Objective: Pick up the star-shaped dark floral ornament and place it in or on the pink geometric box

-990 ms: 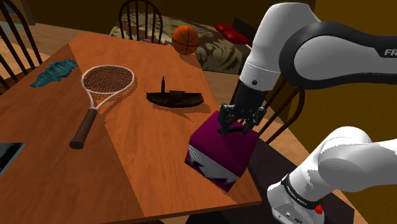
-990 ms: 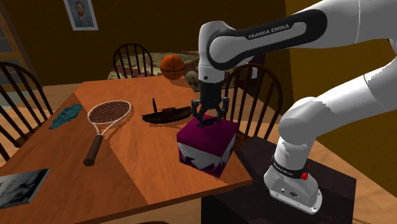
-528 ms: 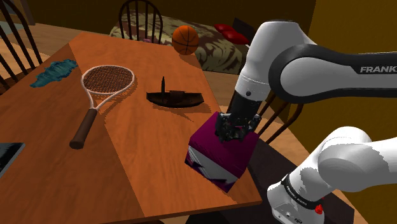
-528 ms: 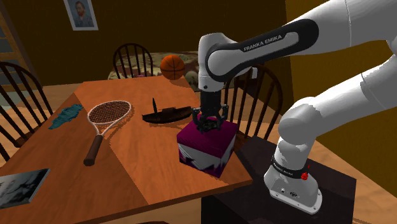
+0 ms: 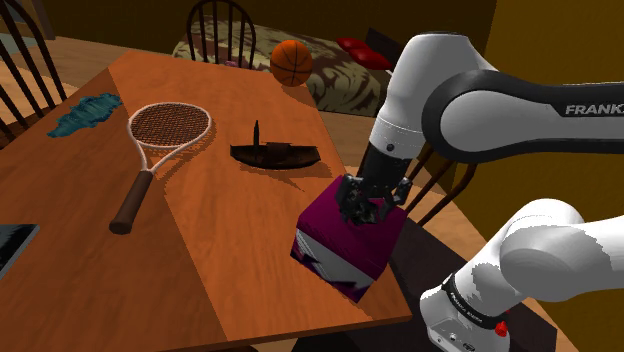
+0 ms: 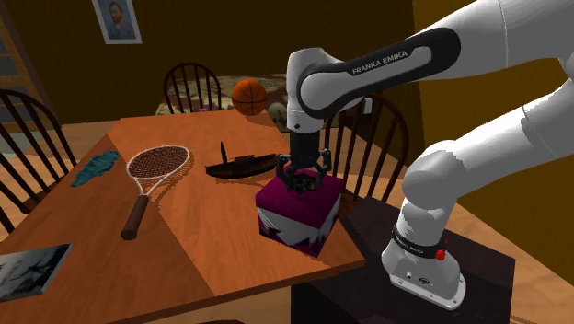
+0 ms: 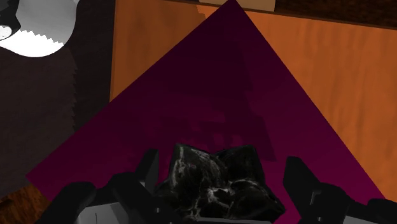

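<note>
My gripper [image 7: 222,160] hangs low over the box [image 7: 210,95]. Its fingers are spread, with what looks like a sliver of gap on either side of the ornament [image 7: 216,186], which sits between them on the box's purple-pink top. I judge the ornament small, light and rigid, and its dark marbled surface looks glossy enough to slip. Gripping across two opposite notches between the points should hold best. The box stands at the table's [image 5: 220,230] edge nearest my stand [image 6: 487,262].
</note>
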Motion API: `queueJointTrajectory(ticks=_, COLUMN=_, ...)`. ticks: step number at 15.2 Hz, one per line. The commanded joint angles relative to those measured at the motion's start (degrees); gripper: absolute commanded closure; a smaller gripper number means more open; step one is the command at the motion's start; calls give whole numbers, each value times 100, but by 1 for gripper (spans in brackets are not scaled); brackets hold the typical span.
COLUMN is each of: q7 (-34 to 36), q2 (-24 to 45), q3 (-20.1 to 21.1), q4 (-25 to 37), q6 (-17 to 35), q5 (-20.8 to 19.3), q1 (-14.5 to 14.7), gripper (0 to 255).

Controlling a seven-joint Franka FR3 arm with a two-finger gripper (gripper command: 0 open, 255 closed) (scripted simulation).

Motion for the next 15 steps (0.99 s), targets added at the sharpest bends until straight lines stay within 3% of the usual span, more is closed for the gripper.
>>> queueJointTrajectory(ticks=1, q7=0, q2=0, q3=0, q4=0, q6=0, q5=0, q1=0, gripper=0)
queueJointTrajectory(ticks=3, q7=0, q2=0, q3=0, q4=0, q6=0, q5=0, q1=0, gripper=0)
queueJointTrajectory(ticks=7, q7=43, q2=-141, q3=-291, q4=610, q6=-757, q5=-281, q1=-112, gripper=0)
queueJointTrajectory(ticks=15, q7=44, q2=-141, q3=-291, q4=610, q6=-757, q5=-281, q1=-111, gripper=0)
